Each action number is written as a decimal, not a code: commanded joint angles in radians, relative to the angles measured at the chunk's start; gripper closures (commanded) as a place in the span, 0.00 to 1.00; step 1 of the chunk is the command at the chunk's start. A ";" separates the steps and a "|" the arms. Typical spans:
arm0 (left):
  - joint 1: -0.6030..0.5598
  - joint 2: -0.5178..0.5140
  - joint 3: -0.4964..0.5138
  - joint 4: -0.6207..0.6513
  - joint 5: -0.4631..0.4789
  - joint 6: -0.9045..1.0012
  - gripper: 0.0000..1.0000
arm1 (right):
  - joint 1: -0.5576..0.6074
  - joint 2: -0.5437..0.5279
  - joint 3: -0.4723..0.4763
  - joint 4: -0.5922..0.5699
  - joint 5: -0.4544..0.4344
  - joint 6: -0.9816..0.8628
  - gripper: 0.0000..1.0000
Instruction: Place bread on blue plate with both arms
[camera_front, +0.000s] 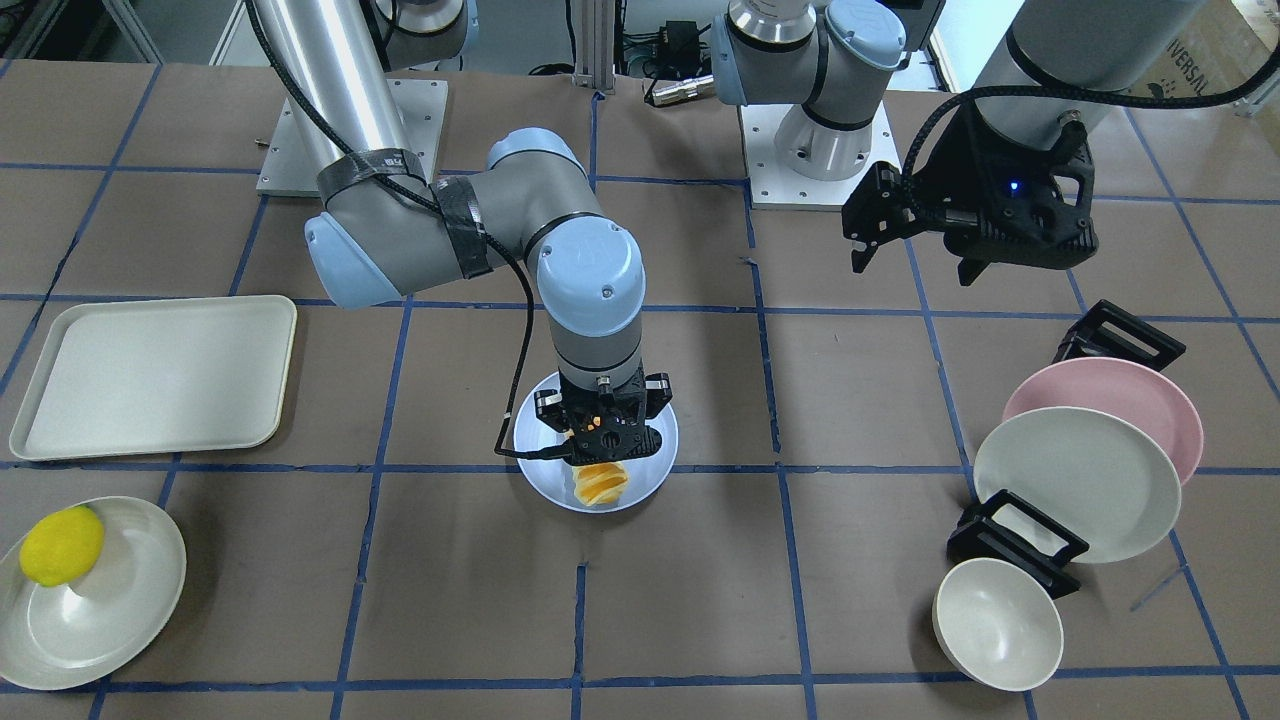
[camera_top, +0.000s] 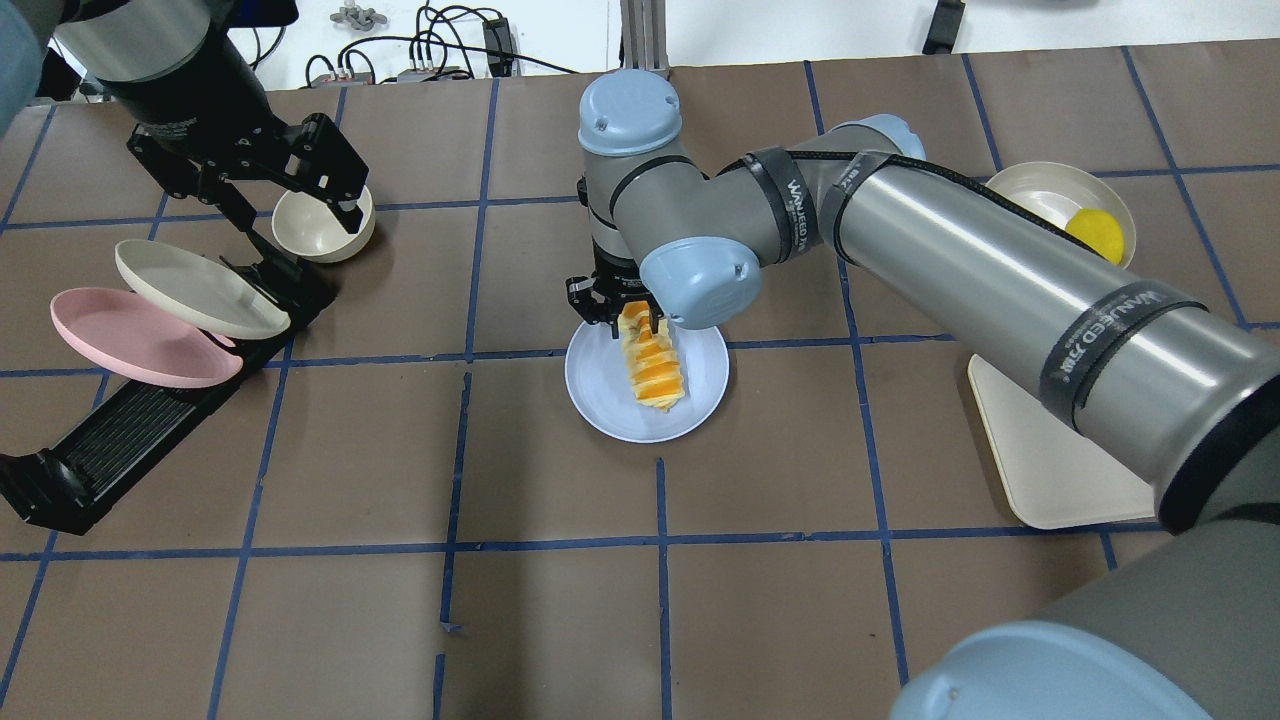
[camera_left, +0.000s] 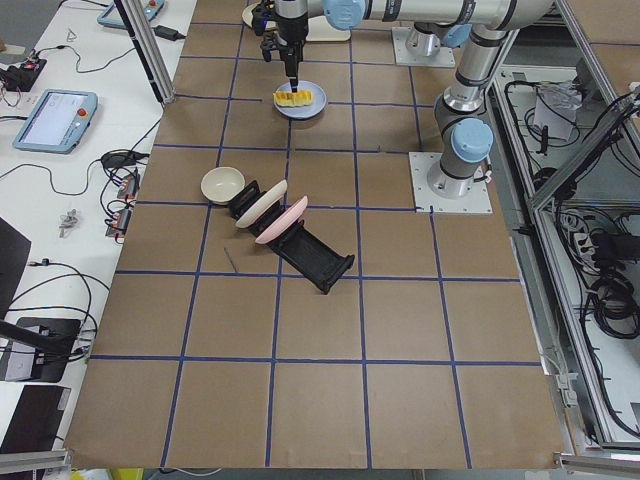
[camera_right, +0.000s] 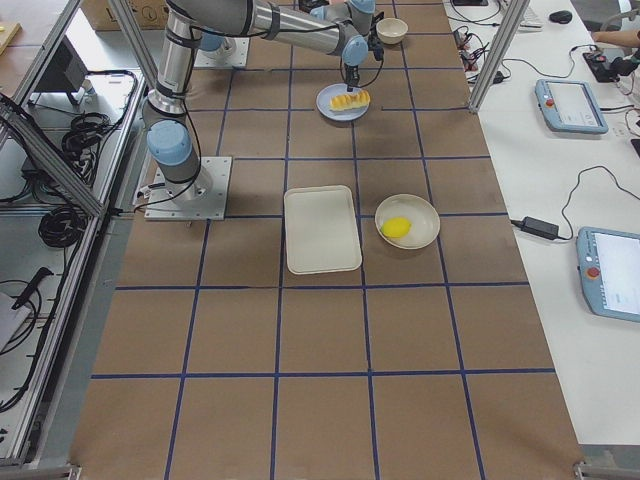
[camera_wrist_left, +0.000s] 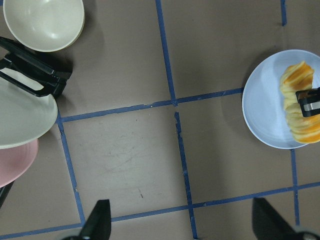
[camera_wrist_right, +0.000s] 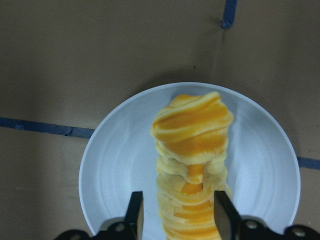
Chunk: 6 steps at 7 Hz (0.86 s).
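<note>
- Overhead exterior, starting at the bench's (camera_top: 300, 600) left end: the left gripper (camera_wrist_left: 182, 227) hangs with its jaws spread wide and empty above a black dish rack (camera_top: 120, 440). The rack holds a pink plate (camera_top: 130, 340) and a cream plate (camera_top: 195, 290), with a cream bowl (camera_top: 315, 235) just beside it.
- Mid-bench: the bread (camera_top: 655, 365) lies flat along the blue plate (camera_top: 600, 390), so the placing looks done.
- The right gripper (camera_wrist_right: 177, 220) stands over the loaf's far end. Its fingers straddle it, and its wrist camera shows a slim gap on one side, so I'd say the jaws are loose, not pinching.
- What's left, to my eye, is lifting that gripper straight up. Nothing crowds the plate.
- Right end: a cream tray (camera_top: 1050, 470) sits about halfway back, and a lemon (camera_top: 1095, 235) rests on a white plate (camera_top: 1030, 190) toward the far corner. Both are well apart from the bread.
</note>
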<state>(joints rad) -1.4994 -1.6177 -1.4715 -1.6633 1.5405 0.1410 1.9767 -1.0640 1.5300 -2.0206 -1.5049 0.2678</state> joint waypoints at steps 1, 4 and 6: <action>-0.012 0.010 -0.009 -0.004 -0.010 -0.061 0.00 | 0.001 -0.004 0.002 -0.001 -0.008 -0.002 0.00; -0.019 0.033 -0.023 -0.001 -0.125 -0.231 0.00 | -0.108 -0.132 0.009 0.064 -0.023 -0.032 0.00; -0.021 0.044 -0.016 -0.007 -0.138 -0.222 0.00 | -0.179 -0.224 0.021 0.065 -0.116 -0.141 0.00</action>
<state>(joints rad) -1.5196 -1.5791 -1.4914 -1.6690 1.4169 -0.0743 1.8378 -1.2351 1.5441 -1.9556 -1.5507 0.1946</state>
